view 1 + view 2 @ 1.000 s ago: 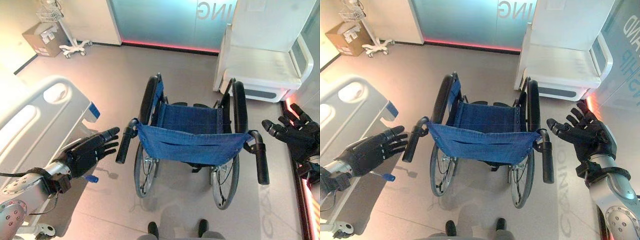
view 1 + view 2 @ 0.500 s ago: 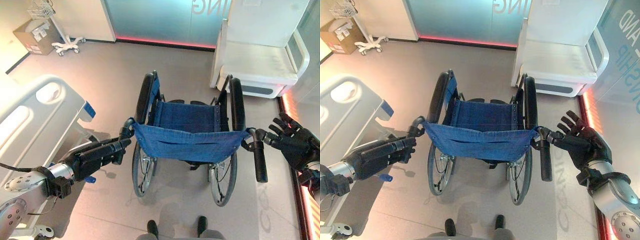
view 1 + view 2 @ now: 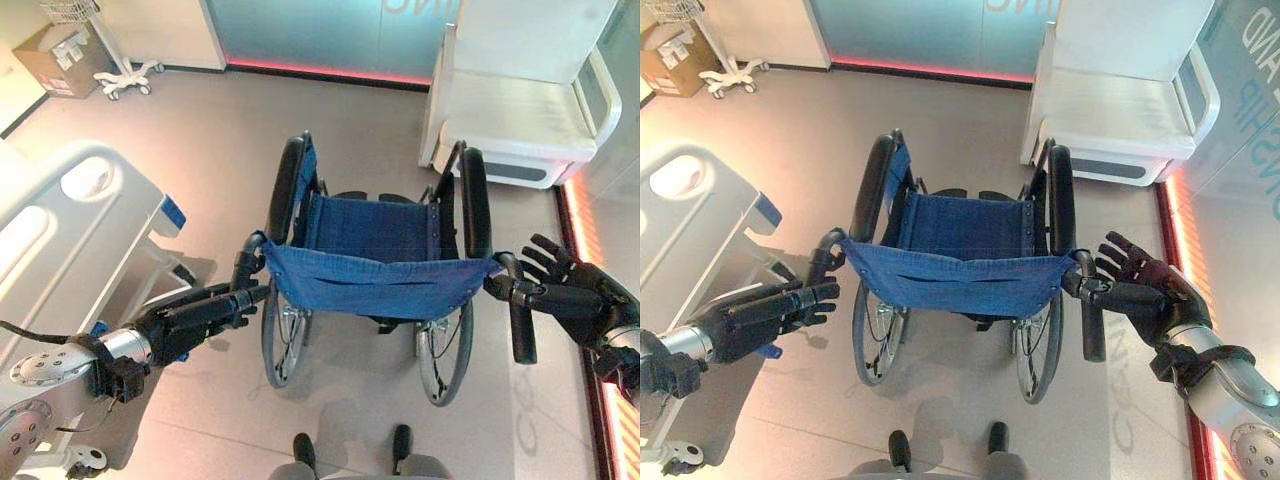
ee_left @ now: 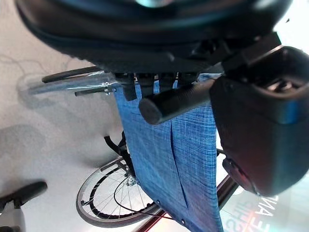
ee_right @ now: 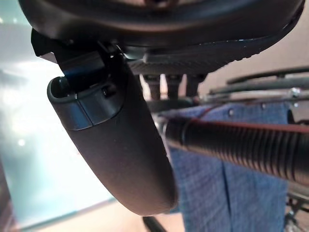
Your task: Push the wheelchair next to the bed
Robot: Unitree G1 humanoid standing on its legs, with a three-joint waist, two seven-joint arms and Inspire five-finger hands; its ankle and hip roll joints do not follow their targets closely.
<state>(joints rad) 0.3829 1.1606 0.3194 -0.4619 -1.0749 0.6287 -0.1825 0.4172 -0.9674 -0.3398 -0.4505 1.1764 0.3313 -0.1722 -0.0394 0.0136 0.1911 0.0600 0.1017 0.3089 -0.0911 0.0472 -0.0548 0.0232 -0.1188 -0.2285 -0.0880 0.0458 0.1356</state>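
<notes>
A wheelchair (image 3: 375, 285) with a blue cloth back and seat stands in front of me, its back towards me. My left hand (image 3: 190, 322) reaches its left push handle (image 3: 245, 272) with fingers straight; in the left wrist view that handle (image 4: 174, 101) lies between the thumb (image 4: 256, 121) and the fingers, uncurled. My right hand (image 3: 585, 305) is at the right push handle (image 3: 520, 330), fingers spread; the ribbed grip (image 5: 241, 145) runs past the thumb (image 5: 125, 145). The bed (image 3: 60, 230), white with a grey rail, stands to the wheelchair's left.
A white bench seat (image 3: 520, 120) stands at the far right beside a glass wall. A cardboard box (image 3: 55, 55) and a wheeled stand (image 3: 120, 75) sit at the far left. Bare floor stretches ahead of the wheelchair and between it and the bed.
Both hands have closed in on the wheelchair's push handles: the left from beside the bed, the right from out at the right. The camera has shifted a little.
</notes>
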